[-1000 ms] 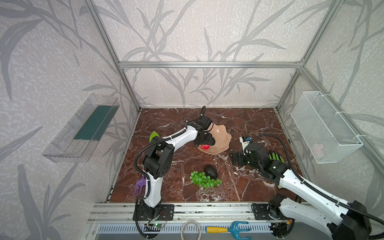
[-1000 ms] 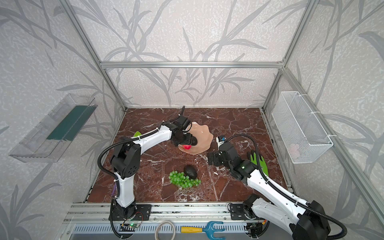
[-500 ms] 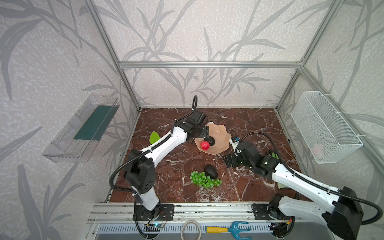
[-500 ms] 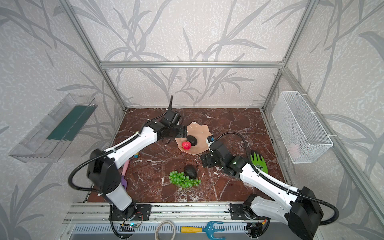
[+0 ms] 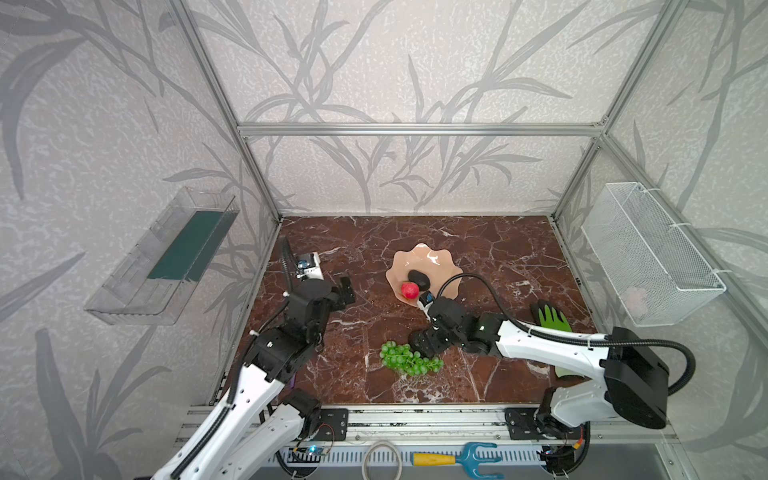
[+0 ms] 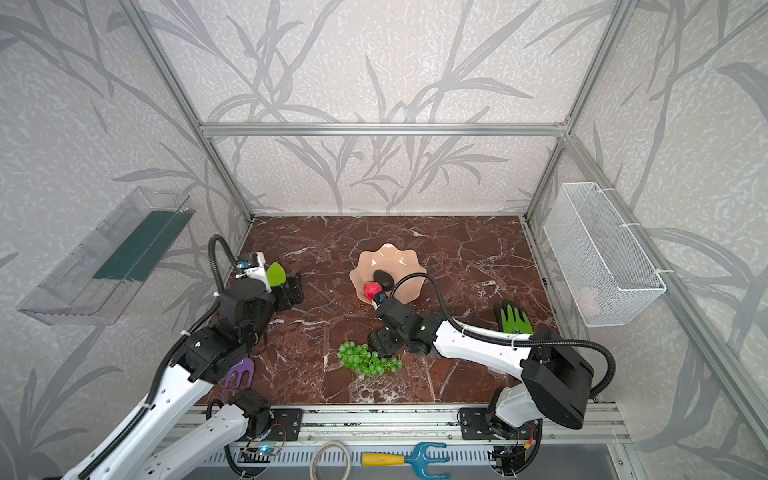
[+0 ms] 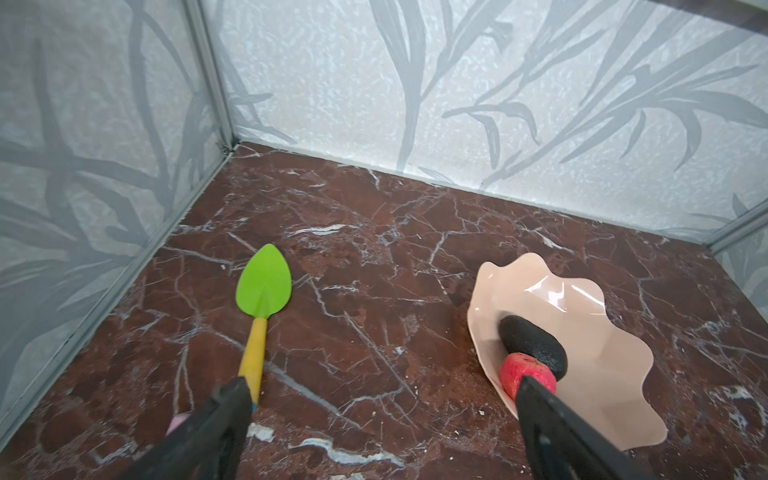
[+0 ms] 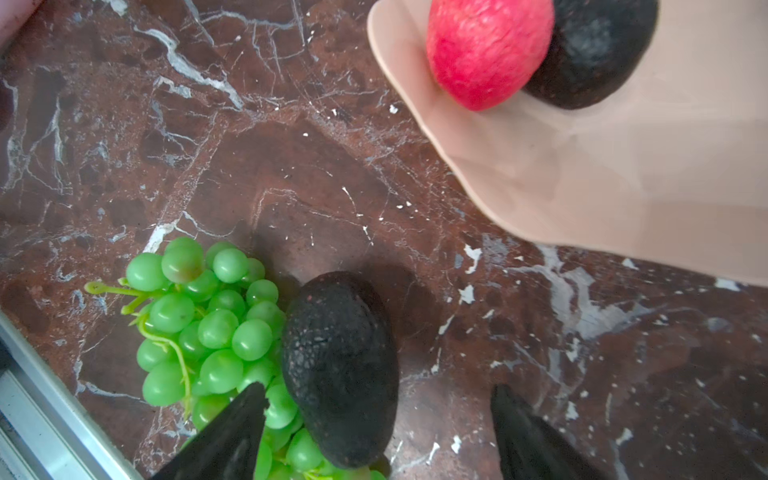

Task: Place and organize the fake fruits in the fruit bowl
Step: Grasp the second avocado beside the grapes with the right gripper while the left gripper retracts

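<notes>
Avocado (image 8: 340,365) sits inside open right claw (image 8: 378,388); left claw (image 7: 382,381) wide, empty.

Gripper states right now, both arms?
Left gripper: open, empty.
Right gripper: open, straddling the dark egg-shaped avocado beside the bunch of green grapes, no grip yet.

Walls (image 5: 415,62): pale textured wallpaper with a grey leaf pattern, on three sides. Aluminium frame (image 5: 415,129) runs up the corners and across the back wall. Surface (image 5: 498,249): glossy red-brown marble, white veins. Clear tray (image 5: 137,299) with a dark green liner hangs on the left wall, white mesh basket (image 5: 648,253) on the right. Metal rail (image 5: 415,419) along the front edge. Light is bright and even.
</notes>
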Robot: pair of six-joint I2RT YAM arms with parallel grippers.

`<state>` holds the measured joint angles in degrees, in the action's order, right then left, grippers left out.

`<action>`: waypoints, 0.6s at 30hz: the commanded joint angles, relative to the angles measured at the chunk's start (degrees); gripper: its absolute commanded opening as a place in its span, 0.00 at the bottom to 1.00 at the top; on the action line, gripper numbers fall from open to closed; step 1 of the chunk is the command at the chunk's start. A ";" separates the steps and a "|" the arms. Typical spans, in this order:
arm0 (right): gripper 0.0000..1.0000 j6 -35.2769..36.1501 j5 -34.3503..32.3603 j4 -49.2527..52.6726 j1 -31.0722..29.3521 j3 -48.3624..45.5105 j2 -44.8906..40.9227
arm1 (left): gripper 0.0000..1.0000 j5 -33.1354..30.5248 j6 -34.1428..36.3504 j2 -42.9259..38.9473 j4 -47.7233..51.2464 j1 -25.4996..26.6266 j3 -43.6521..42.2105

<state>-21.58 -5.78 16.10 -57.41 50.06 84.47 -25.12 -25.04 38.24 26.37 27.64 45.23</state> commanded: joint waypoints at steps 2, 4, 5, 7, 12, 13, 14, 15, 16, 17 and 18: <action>0.83 -1.06 0.29 -0.83 -0.60 2.76 3.74 | 0.99 -4.54 -0.77 -4.44 2.57 -1.05 -1.41; 0.81 -0.92 0.23 -0.28 -0.60 3.82 5.72 | 0.99 -5.23 -1.07 -5.20 3.95 -1.34 -1.71; 0.79 -0.84 0.46 -0.04 -0.63 4.18 6.54 | 0.99 -5.37 -1.22 -5.29 4.28 -1.37 -1.74; 0.78 -0.67 1.11 0.31 -0.73 4.96 8.00 | 0.99 -5.23 -1.43 -5.28 4.65 -1.44 -1.87; 0.74 -1.44 0.51 0.86 -0.86 5.14 9.61 | 0.99 -5.03 -1.07 -4.60 4.11 -1.62 -1.73; 0.73 -1.71 0.27 0.94 -0.86 4.91 9.83 | 0.99 -5.02 -0.93 -4.47 3.91 -1.67 -1.77; 0.71 -1.84 0.09 1.01 -0.87 4.81 9.97 | 0.99 -4.86 -0.83 -4.25 3.81 -1.71 -1.76; 0.69 -1.97 -0.02 1.19 -0.86 4.71 10.10 | 0.99 -4.83 -0.74 -4.14 3.69 -1.72 -1.77; 0.66 -2.08 -0.10 1.33 -0.86 4.68 10.18 | 0.99 -4.62 -0.72 -3.98 3.61 -1.80 -1.80; 0.65 -2.27 -0.24 1.32 -0.86 4.55 10.12 | 0.99 -4.53 -0.64 -3.83 3.56 -1.80 -1.77; 0.62 -2.48 -0.43 1.45 -0.86 4.43 10.06 | 0.99 -4.46 -0.57 -3.70 3.59 -1.89 -1.79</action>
<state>-23.00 -5.17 15.92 -58.04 54.22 94.28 -28.49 -25.19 34.26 29.50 26.09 43.70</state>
